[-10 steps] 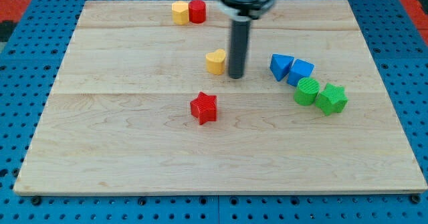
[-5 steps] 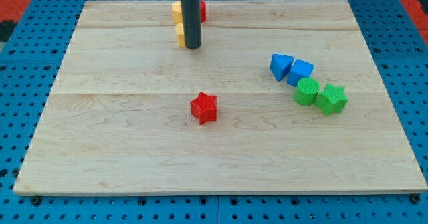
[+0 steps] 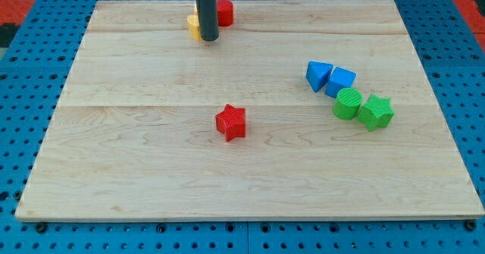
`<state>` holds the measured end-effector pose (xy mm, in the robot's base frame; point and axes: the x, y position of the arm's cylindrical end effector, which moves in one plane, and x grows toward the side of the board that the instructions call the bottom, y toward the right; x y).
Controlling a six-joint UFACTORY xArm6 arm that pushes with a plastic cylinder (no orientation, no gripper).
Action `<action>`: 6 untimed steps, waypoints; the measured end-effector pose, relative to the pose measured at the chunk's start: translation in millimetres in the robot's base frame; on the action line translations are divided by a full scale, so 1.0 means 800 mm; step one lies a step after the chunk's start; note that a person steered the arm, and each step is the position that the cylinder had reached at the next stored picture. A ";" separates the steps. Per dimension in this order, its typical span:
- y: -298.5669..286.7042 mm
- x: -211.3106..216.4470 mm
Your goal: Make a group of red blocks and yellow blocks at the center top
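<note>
My rod stands at the view's top, left of centre, and my tip (image 3: 208,39) rests on the board. A yellow heart block (image 3: 194,26) shows just left of the rod; a second yellow block is partly visible behind it. A red block (image 3: 224,12), roundish, sits just right of the rod near the top edge. A red star block (image 3: 231,122) lies alone near the board's middle, well below my tip.
On the view's right lie a blue triangular block (image 3: 317,75), a blue block (image 3: 341,80), a green round block (image 3: 348,103) and a green star block (image 3: 376,111), close together. The wooden board (image 3: 114,155) sits on a blue pegboard.
My tip moved up and to the left from the board's middle to the top. The yellow heart block was pushed up along with it toward the yellow and red blocks at the top.
</note>
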<state>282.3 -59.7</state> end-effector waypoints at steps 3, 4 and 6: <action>0.161 0.298; 0.027 0.264; 0.003 0.125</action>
<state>382.6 -57.7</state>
